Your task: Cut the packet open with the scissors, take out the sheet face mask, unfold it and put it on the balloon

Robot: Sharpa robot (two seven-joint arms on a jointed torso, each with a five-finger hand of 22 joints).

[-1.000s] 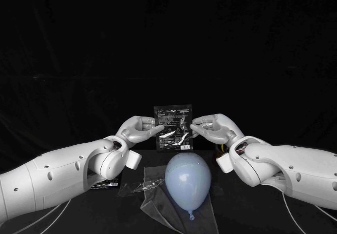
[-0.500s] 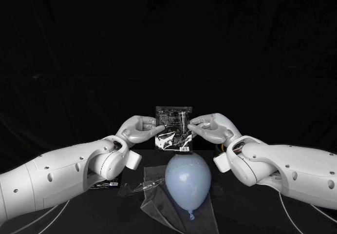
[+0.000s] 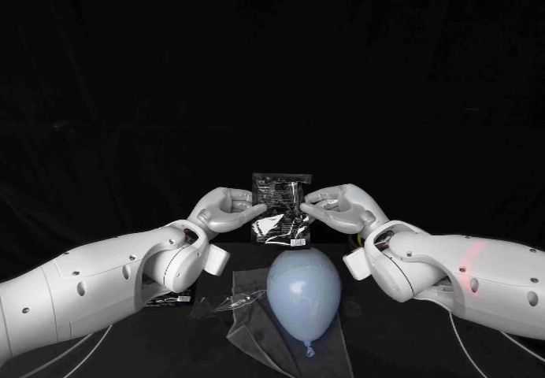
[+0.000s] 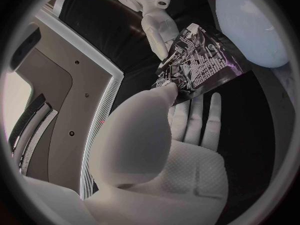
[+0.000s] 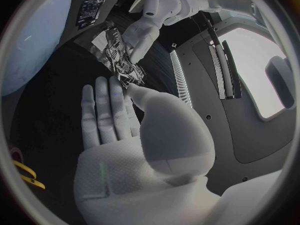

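Note:
A black printed packet is held upright in the air above the near middle of the table. My left hand pinches its left edge and my right hand pinches its right edge. The packet looks creased between the two grips. In the left wrist view my left hand has its thumb on the packet's corner. The right wrist view shows my right hand gripping the packet the same way. A pale blue balloon lies on the table just below the packet.
The balloon lies on a dark grey cloth. Crumpled clear film and a small black label lie to its left. Yellow loops lie on the table under my right arm.
My right hand has edged a little to the left, toward my left hand. The packet has creased and bulged between them, and its lower edge sits slightly lower.

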